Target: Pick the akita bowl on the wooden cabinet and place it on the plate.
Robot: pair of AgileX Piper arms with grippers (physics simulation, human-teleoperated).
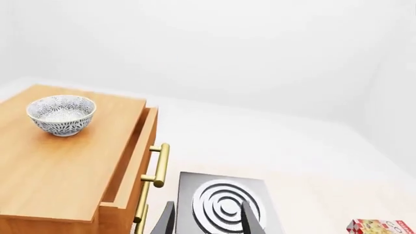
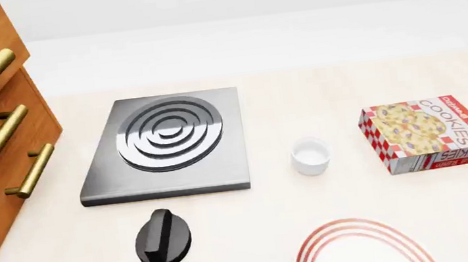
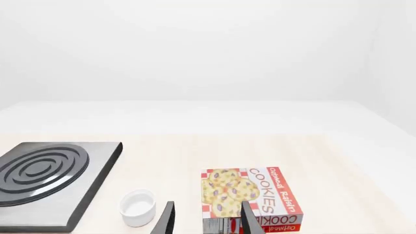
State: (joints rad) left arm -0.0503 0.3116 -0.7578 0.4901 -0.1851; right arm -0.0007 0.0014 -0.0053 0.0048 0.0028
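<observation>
1. Bowl position: the akita bowl (image 1: 62,114) sits upright on top of the wooden cabinet (image 1: 58,170), well back from the front edge, untouched.
2. From the left hand (image 1: 208,219), whose fingers are spread with nothing between them, the bowl lies ahead, off to the cabinet side and higher.
3. The cabinet stands at the left of the surface (image 2: 301,97), so I judge the left arm nearer.
4. The right hand (image 3: 206,219), also spread and empty, hovers by the cookie box (image 3: 250,197), well apart from the cabinet.
5. The plate (image 2: 366,248) lies at the near edge, toward the right.
</observation>
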